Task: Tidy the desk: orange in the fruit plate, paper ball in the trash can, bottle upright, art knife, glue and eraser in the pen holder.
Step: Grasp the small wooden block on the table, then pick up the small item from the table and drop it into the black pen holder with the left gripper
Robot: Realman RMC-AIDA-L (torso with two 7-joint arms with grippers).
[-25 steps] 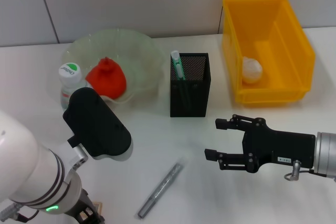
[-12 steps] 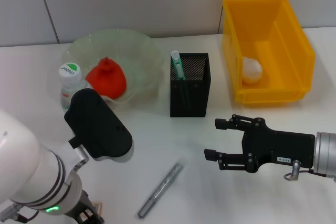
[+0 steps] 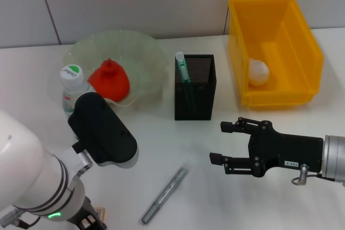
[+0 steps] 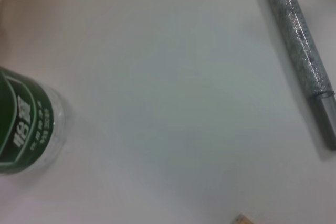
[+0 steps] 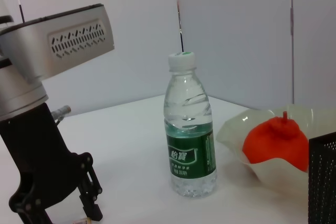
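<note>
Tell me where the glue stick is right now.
In the head view the glue lies flat on the table near the front edge, in front of the pen holder, between the left arm and the right gripper.

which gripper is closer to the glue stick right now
Right. The right gripper, fingers open, hovers just to the glue's right. The left gripper sits at the table's near-left edge, farther from it.

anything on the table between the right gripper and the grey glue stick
No. In the head view, only bare white table separates the open right gripper from the thin grey-silver glue stick.
</note>
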